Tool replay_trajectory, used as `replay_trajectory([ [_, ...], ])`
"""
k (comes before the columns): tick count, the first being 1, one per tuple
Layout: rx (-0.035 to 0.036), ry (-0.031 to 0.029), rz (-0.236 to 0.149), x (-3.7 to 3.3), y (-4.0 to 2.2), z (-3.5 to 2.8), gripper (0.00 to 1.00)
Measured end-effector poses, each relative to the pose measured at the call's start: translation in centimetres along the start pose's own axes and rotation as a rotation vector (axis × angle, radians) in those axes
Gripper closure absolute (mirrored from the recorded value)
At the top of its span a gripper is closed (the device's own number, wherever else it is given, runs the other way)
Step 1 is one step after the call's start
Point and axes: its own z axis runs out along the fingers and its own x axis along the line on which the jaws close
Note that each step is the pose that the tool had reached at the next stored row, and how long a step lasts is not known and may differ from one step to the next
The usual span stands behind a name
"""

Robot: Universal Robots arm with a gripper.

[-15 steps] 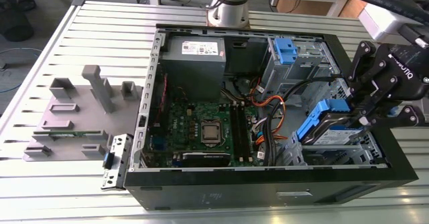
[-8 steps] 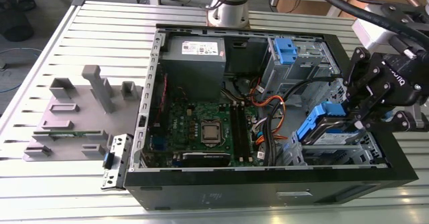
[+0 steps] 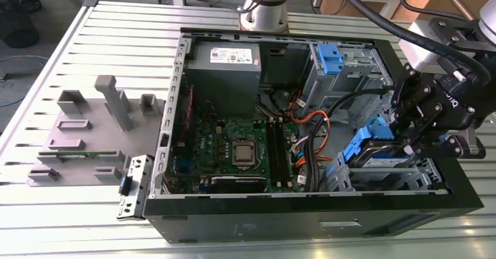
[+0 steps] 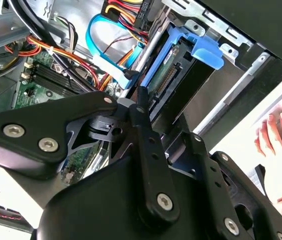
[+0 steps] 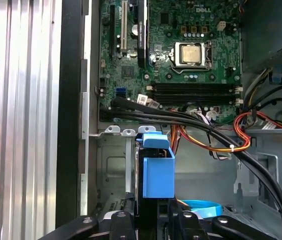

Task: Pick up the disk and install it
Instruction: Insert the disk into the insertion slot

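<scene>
- The gripper point(image 3: 409, 146) is clamped on the disk point(image 3: 377, 154), held on edge and tilted at the drive bay point(image 3: 403, 180), at the exterior view's right of the computer case point(image 3: 183, 96)
- In the first wrist view the disk's long axis runs straight out from the fingers point(image 5: 181, 225), blue rail point(image 5: 158, 172) foremost

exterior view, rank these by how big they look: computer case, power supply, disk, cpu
1. computer case
2. power supply
3. disk, partly covered by the arm, so it may be undersold
4. cpu
</scene>
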Motion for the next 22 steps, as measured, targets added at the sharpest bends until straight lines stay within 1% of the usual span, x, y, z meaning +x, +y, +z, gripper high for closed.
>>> replay_trajectory([
  [6,0.0000,-0.0002,0.000,0.03,-0.05,0.69,0.65],
  [9,0.0000,0.0000,0.000,0.03,-0.06,0.90,0.65],
  [17,0.0002,0.0000,0.000,0.03,-0.07,0.92,0.65],
  [19,0.0001,-0.0002,0.000,0.03,-0.07,0.93,0.64],
  [20,0.0000,-0.0001,0.000,0.03,-0.07,0.93,0.58],
  [22,0.0000,0.0000,0.000,0.03,-0.07,0.93,0.58],
])
